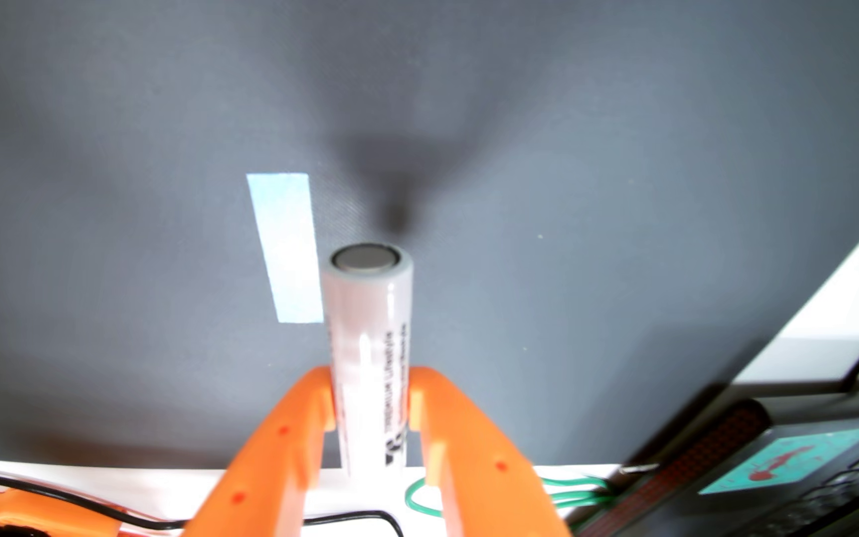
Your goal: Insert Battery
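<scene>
Gripper (371, 413) is clamping the battery (369, 330) between its orange jaws, mid-body | battery is hanging over the grey desk (623, 206), apart from it | long axis is running away from the camera, flat end facing outward | pale tape strip (285, 248) is lying beyond | pickup done; no holder showing, insertion left.

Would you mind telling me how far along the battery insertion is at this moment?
Pickup looks done: the orange gripper is shut on the white battery, held above the grey mat. Insertion remains; no holder is identifiable in this wrist view.
</scene>
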Motion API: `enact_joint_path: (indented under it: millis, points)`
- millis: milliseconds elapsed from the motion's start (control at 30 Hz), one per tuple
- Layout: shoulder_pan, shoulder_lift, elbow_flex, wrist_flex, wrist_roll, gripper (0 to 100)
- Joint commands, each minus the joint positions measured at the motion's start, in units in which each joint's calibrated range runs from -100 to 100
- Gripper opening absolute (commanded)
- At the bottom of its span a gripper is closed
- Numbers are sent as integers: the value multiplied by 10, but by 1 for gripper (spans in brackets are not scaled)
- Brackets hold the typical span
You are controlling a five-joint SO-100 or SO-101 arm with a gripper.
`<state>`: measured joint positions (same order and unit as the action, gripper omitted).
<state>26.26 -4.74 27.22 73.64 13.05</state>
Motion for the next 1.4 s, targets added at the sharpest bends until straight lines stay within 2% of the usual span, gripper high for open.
enact_joint_path:
  millis: [0,167,300,500,700,1167,1367]
  points:
    - [-36,-36,-2,11,-8,2]
    - [-86,-46,1,10,-89,1]
    - [-140,-63,28,4,-101,1]
    - [-218,-100,77,-31,-151,1]
    - [-261,-125,125,-81,-169,1]
    - [-265,-122,131,-81,-205,1]
    - [-317,-122,133,-76,-218,1]
